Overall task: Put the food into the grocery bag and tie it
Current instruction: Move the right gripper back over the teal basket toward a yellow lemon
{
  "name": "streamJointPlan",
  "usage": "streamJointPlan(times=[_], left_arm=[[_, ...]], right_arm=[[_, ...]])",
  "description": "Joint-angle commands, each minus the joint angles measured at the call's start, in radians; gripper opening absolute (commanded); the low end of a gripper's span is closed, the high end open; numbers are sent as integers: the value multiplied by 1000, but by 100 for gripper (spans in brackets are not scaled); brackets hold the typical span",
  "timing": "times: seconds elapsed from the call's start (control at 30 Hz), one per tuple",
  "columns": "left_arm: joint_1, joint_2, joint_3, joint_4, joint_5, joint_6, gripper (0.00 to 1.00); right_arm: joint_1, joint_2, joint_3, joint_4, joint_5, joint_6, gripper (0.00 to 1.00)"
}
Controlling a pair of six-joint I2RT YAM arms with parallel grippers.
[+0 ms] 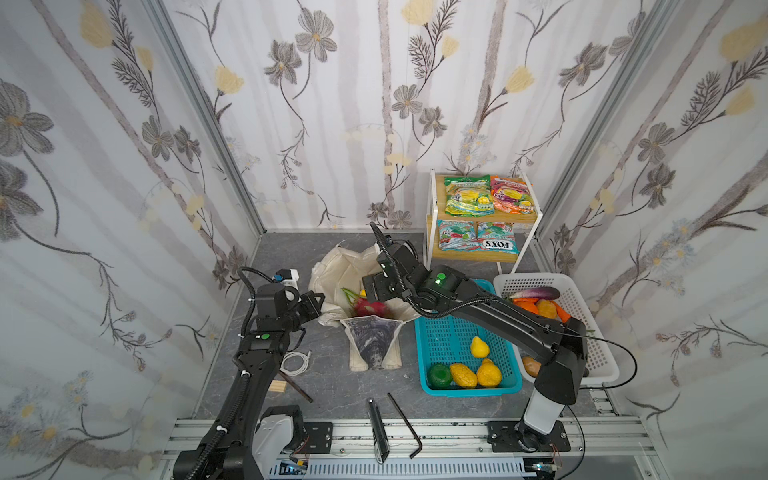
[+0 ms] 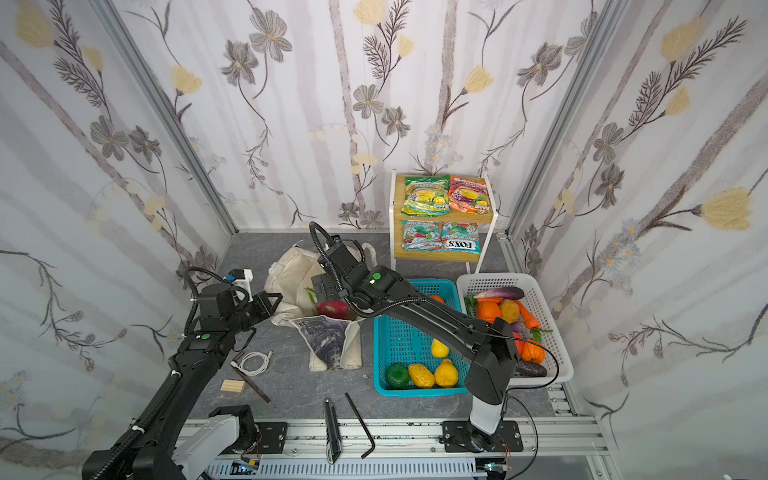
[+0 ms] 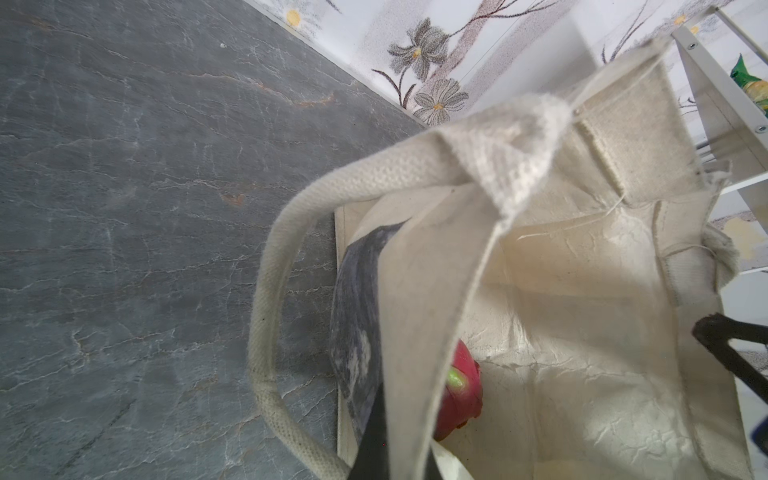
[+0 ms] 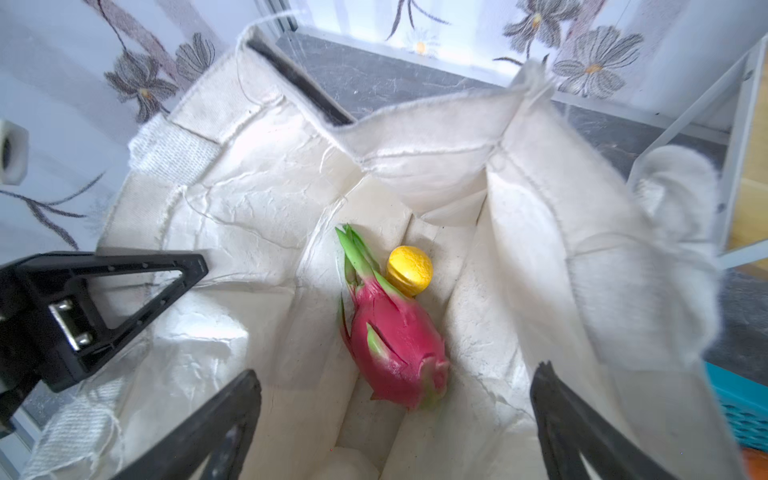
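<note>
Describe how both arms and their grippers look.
Both the left arm and right arm are matte black with white base segments, a round green dot on each, and ribbed black cable conduit looped alongside. The left gripper and right gripper carry black triangular open-frame jaws.

Teal basket (image 1: 432, 332) of yellow fruits (image 1: 488, 373) beside white basket (image 1: 598, 361) of vegetables (image 1: 534, 293); white cable (image 1: 295, 362), hex key (image 1: 405, 424) nearby.

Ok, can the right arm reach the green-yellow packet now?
Probably yes: the right gripper is open and empty above the bag, and the packet lies uncovered atop the rack.
</note>
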Motion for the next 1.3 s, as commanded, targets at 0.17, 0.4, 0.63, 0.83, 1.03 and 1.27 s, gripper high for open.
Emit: streamJointPlan(times=[0.17, 0.4, 0.63, 0.83, 1.03, 1.27], left_arm=[[0, -1, 5, 26, -3, 0, 0], [0, 1, 5, 26, -3, -1, 0], [-2, -4, 2, 26, -5, 0, 0], [-2, -2, 3, 26, -5, 0, 0], [-4, -4, 3, 26, -9, 1, 0], [-3, -7, 3, 26, -14, 3, 0]], right_arm=[[-19, -101, 26, -42, 89, 74, 100], [-54, -207, -29, -83, 95, 116, 100], [-96, -320, -234, -45, 144, 174, 100], [-122, -454, -377, -23, 141, 190, 100], [-205, -563, -554, 16, 160, 258, 100], [-275, -608, -670, -15, 51, 273, 100]])
